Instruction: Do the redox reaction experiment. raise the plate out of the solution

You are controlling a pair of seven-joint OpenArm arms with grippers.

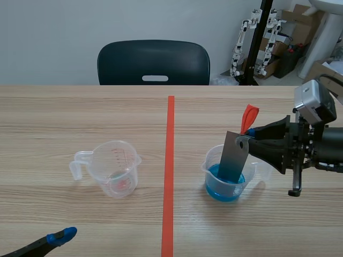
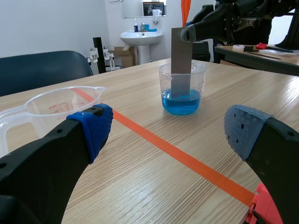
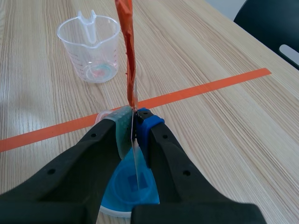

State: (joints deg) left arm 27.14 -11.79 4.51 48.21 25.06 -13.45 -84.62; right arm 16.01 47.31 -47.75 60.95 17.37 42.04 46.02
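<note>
The left pincer is held low at the near edge of the surface, spread wide with nothing between its blue pads. Just ahead of it, left of the orange-red tape line, an empty measuring cup is set upright, and a reddish trace is seen at its bottom. Across the line, well apart from the first, a second measuring cup is partly filled with blue solution. A grey metal plate is stood in it, slightly tilted, with its lower end dipped in the solution and its upper part raised above the rim. The plate's top edge is clamped by the right pincer, which is brought in level from the right side and closed tightly on the metal. An orange-red tag is fixed to that top edge and sticks up past the pincer. At the far side of the surface a dark chair is placed, and cardboard boxes are stacked against the wall.
</note>
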